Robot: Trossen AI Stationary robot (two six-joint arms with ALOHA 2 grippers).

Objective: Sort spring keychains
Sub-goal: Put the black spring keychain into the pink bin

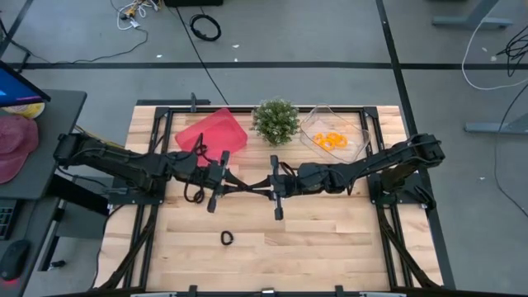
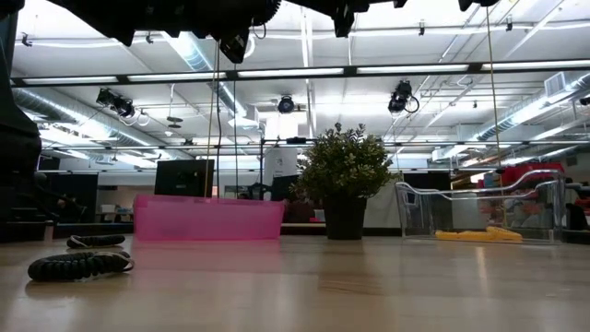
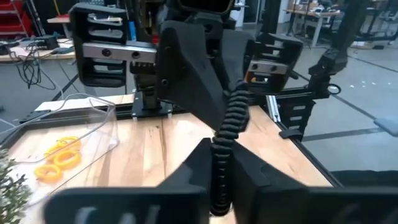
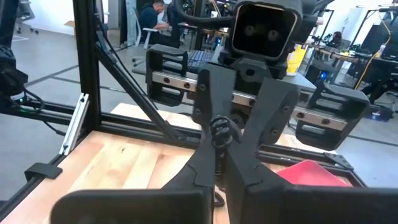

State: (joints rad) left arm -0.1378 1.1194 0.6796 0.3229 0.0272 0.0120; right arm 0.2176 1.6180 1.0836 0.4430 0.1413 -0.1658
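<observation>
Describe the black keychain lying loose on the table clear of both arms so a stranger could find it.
Start at the potted plant at the table's far edge and come straight toward the near edge, past both arms. The black keychain lies alone on bare wood there, the loose coil closest to the near edge.

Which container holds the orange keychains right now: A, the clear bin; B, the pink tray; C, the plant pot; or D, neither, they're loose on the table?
A: the orange keychains lie inside the clear bin, to the right of the plant in the high view, while no orange shows in the pink tray.
</observation>
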